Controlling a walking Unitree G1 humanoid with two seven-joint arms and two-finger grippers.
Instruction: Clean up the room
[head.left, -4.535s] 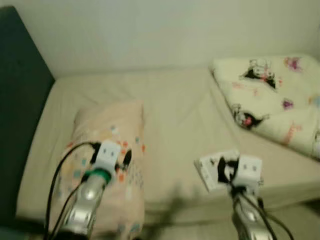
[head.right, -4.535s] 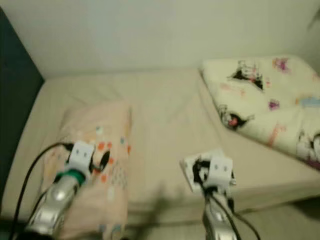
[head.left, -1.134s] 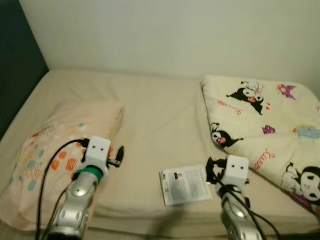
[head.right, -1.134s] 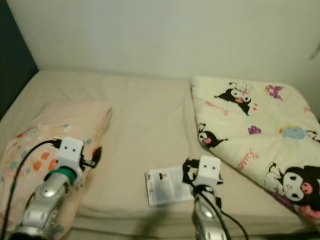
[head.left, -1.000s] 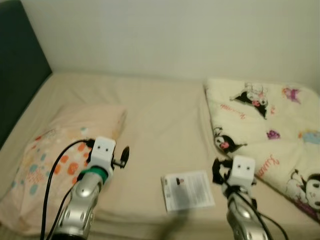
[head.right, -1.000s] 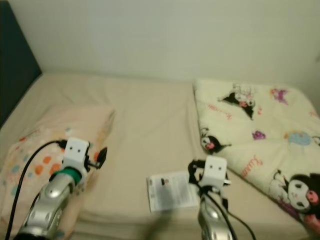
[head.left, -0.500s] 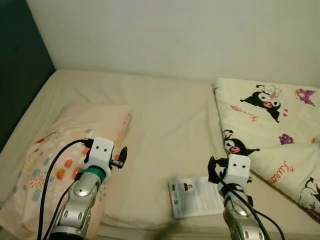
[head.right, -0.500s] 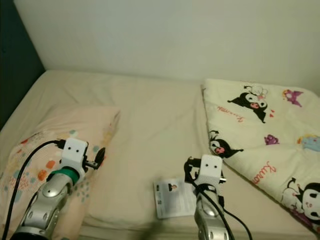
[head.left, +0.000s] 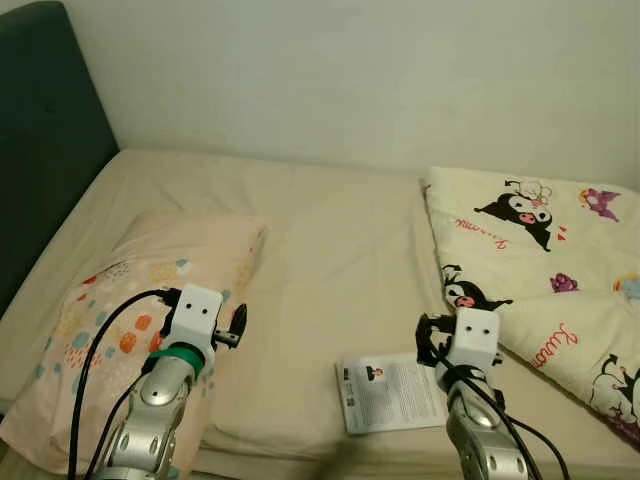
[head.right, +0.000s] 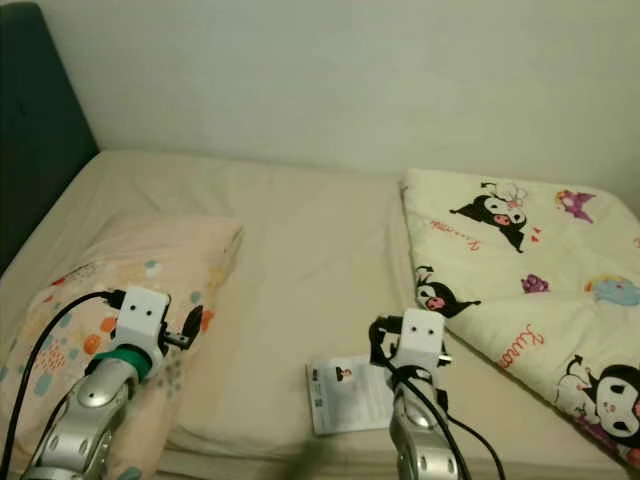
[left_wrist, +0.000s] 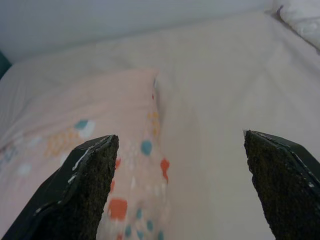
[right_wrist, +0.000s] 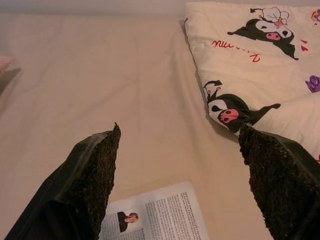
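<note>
Right wrist view shows your right gripper spread wide well above and to the right of the book near the bed's front edge; move over it and lower squarely, pinching one edge.

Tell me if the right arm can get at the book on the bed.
Probably yes. The right end effector hangs open well above and to the right of the book, which lies flat on the bare sheet, apart from the blanket. Nothing lies between.

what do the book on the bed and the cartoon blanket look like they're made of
The book looks like paper with a printed cover: thick, white, with small text and a photo. The cartoon blanket looks like soft padded fabric, probably quilted: puffy folded edges, matte printed surface. Exact fibre cannot be told.
</note>
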